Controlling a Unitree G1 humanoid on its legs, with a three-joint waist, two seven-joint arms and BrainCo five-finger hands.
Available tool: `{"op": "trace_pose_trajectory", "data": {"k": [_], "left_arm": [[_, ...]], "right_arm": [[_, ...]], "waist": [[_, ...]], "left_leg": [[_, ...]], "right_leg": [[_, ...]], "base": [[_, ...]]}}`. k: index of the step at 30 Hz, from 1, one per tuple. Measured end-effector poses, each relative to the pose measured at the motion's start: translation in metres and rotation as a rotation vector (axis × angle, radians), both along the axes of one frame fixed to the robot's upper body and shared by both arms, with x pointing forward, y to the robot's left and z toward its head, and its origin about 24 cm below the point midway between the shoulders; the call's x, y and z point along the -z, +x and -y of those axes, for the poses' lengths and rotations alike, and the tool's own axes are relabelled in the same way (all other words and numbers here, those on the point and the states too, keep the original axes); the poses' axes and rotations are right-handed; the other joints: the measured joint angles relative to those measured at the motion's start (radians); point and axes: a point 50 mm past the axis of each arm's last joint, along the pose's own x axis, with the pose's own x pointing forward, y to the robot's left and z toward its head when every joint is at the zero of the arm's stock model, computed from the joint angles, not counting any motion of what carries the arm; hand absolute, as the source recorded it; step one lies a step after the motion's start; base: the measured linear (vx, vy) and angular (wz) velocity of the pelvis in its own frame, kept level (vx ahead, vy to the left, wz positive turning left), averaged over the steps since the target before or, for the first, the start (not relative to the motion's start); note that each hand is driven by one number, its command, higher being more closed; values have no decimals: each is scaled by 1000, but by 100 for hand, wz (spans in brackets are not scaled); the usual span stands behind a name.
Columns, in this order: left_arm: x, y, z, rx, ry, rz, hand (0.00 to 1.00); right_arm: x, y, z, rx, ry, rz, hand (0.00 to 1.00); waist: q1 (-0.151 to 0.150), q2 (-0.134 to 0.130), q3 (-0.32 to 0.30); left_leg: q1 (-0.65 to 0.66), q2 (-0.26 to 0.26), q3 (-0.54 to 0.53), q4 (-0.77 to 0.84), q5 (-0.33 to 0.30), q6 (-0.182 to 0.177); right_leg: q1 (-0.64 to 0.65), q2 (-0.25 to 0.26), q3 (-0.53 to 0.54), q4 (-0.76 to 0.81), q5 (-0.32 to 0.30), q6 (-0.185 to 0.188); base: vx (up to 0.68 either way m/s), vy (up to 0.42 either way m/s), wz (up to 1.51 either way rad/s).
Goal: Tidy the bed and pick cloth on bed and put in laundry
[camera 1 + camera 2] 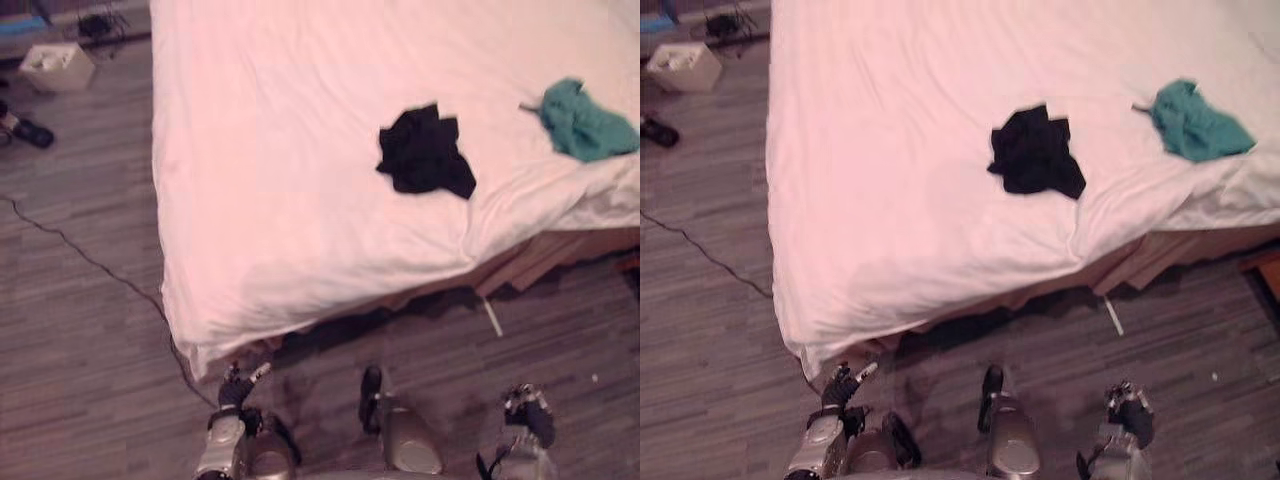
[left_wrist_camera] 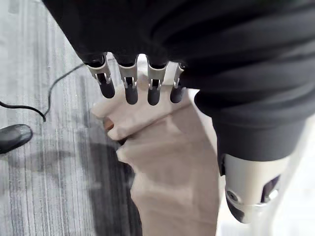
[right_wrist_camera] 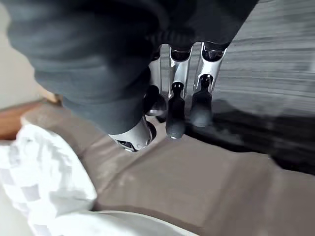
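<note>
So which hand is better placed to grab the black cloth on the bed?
Probably the right hand: both hang low and empty, but the black cloth lies nearer its side, while the left hand sits by the corner of the bed.

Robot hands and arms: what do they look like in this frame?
Both arms are silver-grey. The left robot hand and right robot hand have dark ribbed covers over the back and wrist, with slim silver fingers ending in dark rounded tips.

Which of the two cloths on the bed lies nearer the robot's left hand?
The black cloth: it lies closer to the left hand, while the teal cloth sits farther off to the robot's right.
</note>
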Motion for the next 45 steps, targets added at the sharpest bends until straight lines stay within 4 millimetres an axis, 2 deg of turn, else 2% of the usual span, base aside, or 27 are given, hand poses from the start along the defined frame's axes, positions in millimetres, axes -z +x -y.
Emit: {"op": "trace_pose_trajectory", "data": {"k": [3, 4, 7, 9, 11, 12, 13, 14, 16, 18, 19, 21, 23, 24, 26, 27, 29, 32, 33, 34, 36, 38, 39, 40, 42, 44, 45], "left_arm": [[6, -8, 5, 88, 18, -57, 0], [10, -15, 7, 113, 25, -106, 0], [20, -30, 10, 150, 28, -216, 0], [24, -32, 18, 233, 45, -258, 0], [23, -25, 26, 303, 57, -254, 0], [21, -19, 27, 319, 64, -242, 0], [21, -20, 22, 312, 78, -240, 0], [21, -20, 20, 310, 81, -242, 0], [19, -20, 15, 272, 90, -232, 0], [15, -13, 6, 242, 98, -199, 0], [12, -12, 0, 229, 105, -184, 0], [13, -14, 1, 203, 81, -178, 0], [14, -13, 5, 198, 68, -177, 0], [14, -14, 7, 189, 65, -174, 0], [14, -12, 10, 210, 71, -185, 0], [14, -10, 9, 221, 77, -188, 0], [17, -12, 9, 288, 106, -225, 0], [19, -15, 9, 304, 112, -245, 0], [19, -15, 11, 306, 106, -252, 0], [20, -15, 12, 309, 102, -257, 0], [20, -15, 11, 319, 94, -262, 0], [21, -17, 8, 316, 100, -272, 0], [22, -21, 5, 310, 104, -282, 0], [22, -22, 8, 308, 97, -283, 0], [24, -25, 11, 302, 87, -292, 0], [25, -29, 16, 240, 41, -288, 0], [23, -26, 17, 194, 14, -253, 0]], "right_arm": [[16, -4, -23, -143, 62, -102, 0], [21, -1, -33, -215, 75, -140, 0], [28, 4, -47, -346, 80, -204, 0], [30, 0, -45, -420, 42, -248, 0], [30, -3, -41, -470, 5, -273, 0], [31, -5, -44, -522, -14, -291, 0], [32, -5, -51, -583, -35, -305, 0], [31, -2, -52, -597, -47, -299, 0], [27, 11, -51, -697, -131, -295, 0], [29, 12, -51, -751, -167, -320, 0], [27, 18, -55, -798, -205, -307, 0], [24, 25, -55, -843, -254, -290, 0], [23, 25, -53, -880, -277, -293, 0], [24, 23, -52, -888, -278, -296, 0], [25, 21, -60, -919, -266, -289, 0], [26, 20, -62, -921, -260, -287, 0], [23, 29, -73, -917, -249, -240, 0], [24, 23, -74, -920, -252, -243, 0], [22, 25, -70, -912, -277, -226, 0], [20, 27, -68, -910, -292, -217, 0], [16, 33, -66, -903, -320, -186, 0], [16, 33, -69, -905, -317, -181, 0], [15, 35, -69, -902, -320, -176, 0], [13, 42, -67, -892, -330, -169, 0], [11, 47, -63, -879, -341, -170, 0], [12, 45, -58, -910, -347, -195, 0], [14, 44, -58, -959, -348, -212, 0]], "waist": [[-16, 9, -26], [-18, 17, -32], [-19, -1, -43], [-22, 6, -41], [-45, 13, -38], [-47, 16, -37], [-29, 15, -34], [-27, 16, -32], [2, 24, -18], [35, 11, -7], [44, -4, 0], [46, 9, -3], [45, 21, -7], [50, 31, -15], [42, -17, -30], [40, -25, -30], [20, -50, -12], [10, -51, -19], [2, -24, -15], [-3, -11, -12], [-15, -7, -4], [-17, -37, -4], [-18, -45, -6], [-17, -10, 2], [-19, 25, -6], [-1, 66, -5], [19, 87, 0]], "left_leg": [[87, 8, 97, -53, 7, -12], [133, 18, 196, -70, 11, -20], [225, 27, 372, -42, 13, -24], [276, 46, 434, 33, 13, -23], [299, 86, 407, 151, 15, -21], [281, 147, 319, 333, 57, 28], [178, 212, 119, 607, 174, 187], [114, 212, 21, 713, 147, 200], [-128, 97, -291, 959, -3, 157], [-215, 19, -393, 916, -72, 150], [-255, -41, -457, 712, -109, 143], [-276, -97, -564, 386, -110, 106], [-287, -120, -623, 218, -80, 75], [-273, -133, -624, 210, -41, 75], [-229, -180, -577, 194, -64, 136], [-219, -188, -562, 187, -82, 142], [-87, -229, -540, 121, -113, 197], [5, -192, -559, 85, -131, 189], [39, -138, -577, 50, -137, 181], [55, -116, -582, 27, -137, 180], [108, -88, -569, -21, -132, 172], [166, -114, -539, -32, -136, 166], [213, -111, -539, -23, -152, 138], [223, -80, -537, 36, -144, 120], [159, -37, -550, 244, -65, 36], [25, 12, -624, 555, 118, 12], [-114, 31, -681, 853, 128, 16]], "right_leg": [[51, 26, -68, -85, 18, -19], [54, -1, -245, -47, -20, -72], [51, -27, -458, 45, -47, -100], [46, -13, -503, 102, -91, -141], [47, 18, -436, 121, -133, -139], [55, 65, -364, 124, -151, -149], [85, 118, -250, 78, -160, -169], [88, 137, -207, 70, -160, -173], [99, 194, -38, 60, -152, -194], [134, 216, 74, 47, -145, -183], [160, 227, 182, 43, -147, -144], [160, 230, 295, 44, -161, -125], [155, 231, 365, 59, -182, -101], [155, 227, 396, 86, -206, -90], [136, 155, 381, 188, -251, -35], [97, 148, 348, 269, -245, -27], [-57, 60, 221, 670, -135, 19], [-47, 77, 156, 671, -226, -20], [-69, 114, 97, 505, -264, -51], [-80, 128, 71, 414, -258, -48], [-125, 123, 40, 95, -130, -3], [-156, 66, 64, -65, -9, 49], [-153, 43, 52, -51, 110, 37], [-165, 63, 35, 50, 82, -31], [-149, 86, 12, 134, -17, -54], [-59, 151, 14, 89, -68, -68], [31, 202, 27, 22, -80, -82]], "base": [[90, 54, -77], [20, 36, -157], [111, -56, -185], [125, -175, -199], [161, -164, -170], [248, -185, -223], [201, -136, -230], [156, -94, -234], [98, 40, -236], [167, 128, -240], [182, 144, -230], [243, 224, -218], [280, 278, -152], [284, 259, -98], [358, 321, -67], [337, 290, -43], [391, 270, -19], [393, 23, 21], [567, -83, 34], [592, -92, 34], [474, -93, 12], [547, -192, 3], [550, -244, 0], [646, -295, 0], [586, -288, -2], [568, -214, -15], [537, -100, -27]]}}
